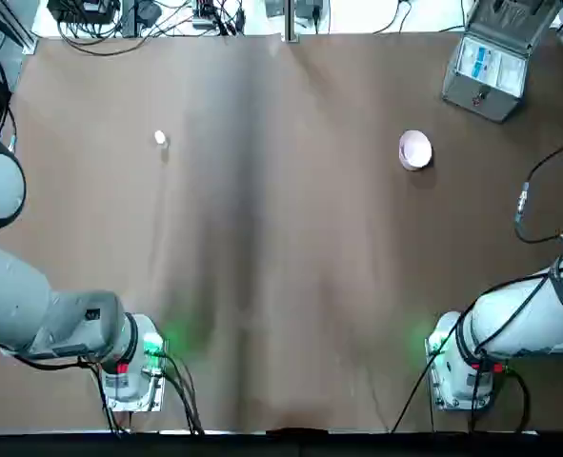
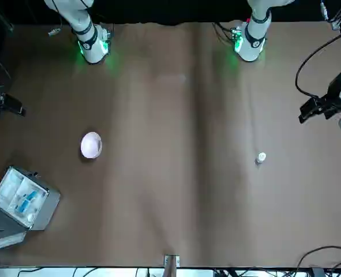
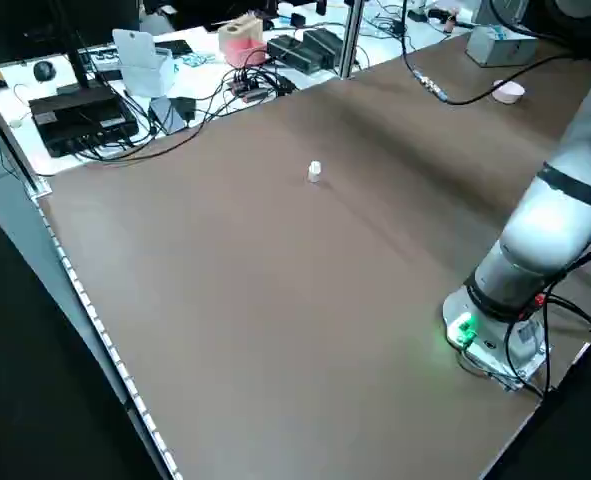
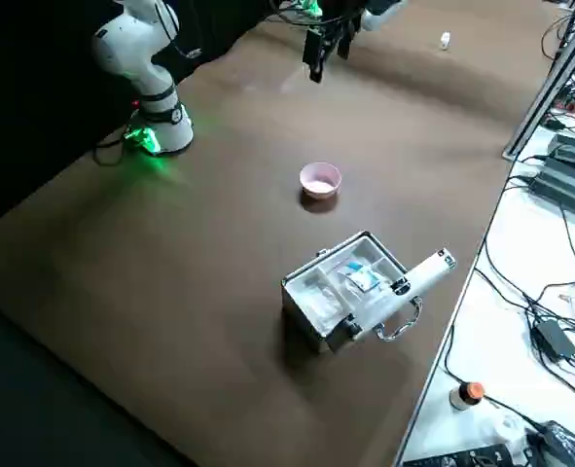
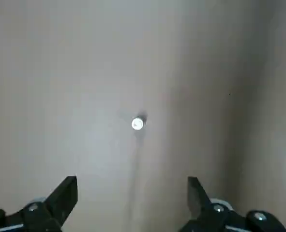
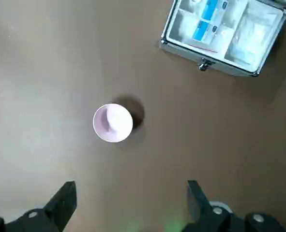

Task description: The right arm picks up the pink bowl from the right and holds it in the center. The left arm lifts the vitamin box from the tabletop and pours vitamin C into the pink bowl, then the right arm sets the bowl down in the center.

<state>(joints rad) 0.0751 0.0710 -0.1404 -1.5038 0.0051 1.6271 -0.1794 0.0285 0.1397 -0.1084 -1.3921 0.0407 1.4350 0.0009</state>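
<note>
One brown table (image 1: 281,238); two arms, left jaws (image 5: 133,203) and right jaws (image 6: 132,205) both spread, nothing gripped, likely since pickup hasn't begun. One grey case (image 1: 489,71) far right, one pink bowl (image 1: 415,150) upright right of center, probably for right-arm reach, one white vitamin box (image 1: 161,138) standing far left, presumably left arm's side.

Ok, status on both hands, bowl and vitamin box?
Left hand open, empty, above the tabletop. Right hand same. Pink bowl right side, vitamin box left, both untouched. Nothing between them.
</note>
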